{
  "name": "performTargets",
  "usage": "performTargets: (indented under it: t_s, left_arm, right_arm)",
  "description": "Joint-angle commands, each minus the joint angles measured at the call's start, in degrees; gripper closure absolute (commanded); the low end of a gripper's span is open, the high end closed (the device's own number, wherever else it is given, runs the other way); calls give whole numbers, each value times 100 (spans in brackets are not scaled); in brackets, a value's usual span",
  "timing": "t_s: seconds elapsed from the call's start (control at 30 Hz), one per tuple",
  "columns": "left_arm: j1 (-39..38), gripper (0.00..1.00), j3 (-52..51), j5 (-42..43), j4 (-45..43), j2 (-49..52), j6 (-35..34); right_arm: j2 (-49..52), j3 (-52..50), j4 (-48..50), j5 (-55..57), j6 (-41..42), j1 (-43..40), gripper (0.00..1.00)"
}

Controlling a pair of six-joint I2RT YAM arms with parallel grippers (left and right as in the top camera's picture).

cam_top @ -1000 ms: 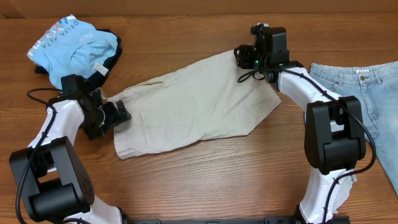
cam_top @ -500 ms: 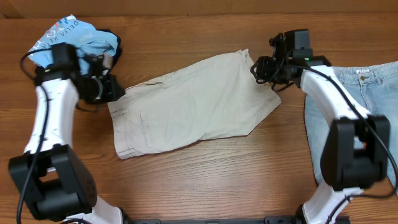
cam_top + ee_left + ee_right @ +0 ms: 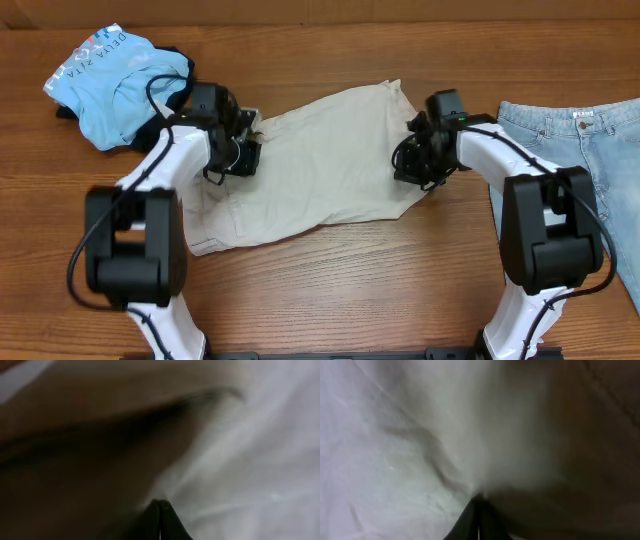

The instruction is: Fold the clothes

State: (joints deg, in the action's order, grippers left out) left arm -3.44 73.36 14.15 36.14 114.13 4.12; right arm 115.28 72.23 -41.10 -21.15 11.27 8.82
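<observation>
The beige shorts (image 3: 320,165) lie spread across the middle of the table, waistband to the left and leg hems to the right. My left gripper (image 3: 245,150) is shut on top of the shorts, in from the upper waistband corner. My right gripper (image 3: 408,165) is shut on the right hem corner. In the left wrist view the shut tips (image 3: 160,502) are against pale cloth (image 3: 250,460), with a dark fold to their left. The right wrist view is the same: shut tips (image 3: 479,497) in the cloth (image 3: 395,435).
Light-blue denim jeans (image 3: 590,150) lie at the right edge, close to my right arm. A sky-blue printed tee (image 3: 110,75) is bunched on a dark garment (image 3: 180,95) at the far left. Bare wooden table (image 3: 330,290) runs along the front.
Both grippers have shut. The left one swung from the far left in over the shorts. The right one came down from the top hem to the right hem corner.
</observation>
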Motion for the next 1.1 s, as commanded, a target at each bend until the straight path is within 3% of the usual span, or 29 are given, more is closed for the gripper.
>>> performTargets:
  t_s: [0.0, 0.17, 0.23, 0.3, 0.43, 0.57, 0.67, 0.77, 0.83, 0.9, 1.07]
  left_arm:
    - [291, 96, -44, -964, -125, 199, -483]
    - [844, 85, 94, -931, -417, 212, -1075]
    - [1012, 74, 275, -446, -514, 212, -1078]
    - [1091, 71, 546, 103, -385, 212, -1043]
    - [1071, 65, 1366, 1279, 608, 210, -691]
    - [903, 68, 2114, 2072, 2109, 201, -42]
    - [667, 71, 2205, 1961, 2719, 190, 20]
    - [341, 67, 1919, 1327, 2793, 201, -79]
    - [127, 66, 1523, 953, 2623, 201, -361]
    - [-28, 73, 1095, 981, 2535, 201, -474]
    - [-118, 73, 286, 866, 2461, 201, -800]
  right_arm:
    - [284, -369, 168, 310, -138, 46, 96]
    - [284, -380, 96, 313, -83, 46, 96]
    - [284, -380, 85, 313, -85, 46, 95]
    - [282, -376, 70, 310, -149, 46, 95]
    - [162, -101, -376, 254, -435, 44, 96]
    - [-343, 304, -748, -529, -1029, 46, 96]
    - [-730, 450, -579, -837, -1191, 46, 95]
    - [-800, 450, -63, -809, -1067, 46, 91]
    - [-682, 424, 387, -879, -634, 46, 91]
    - [-494, 424, 743, -1207, -273, 61, 91]
    - [39, 424, 1222, -1449, 514, 98, 90]
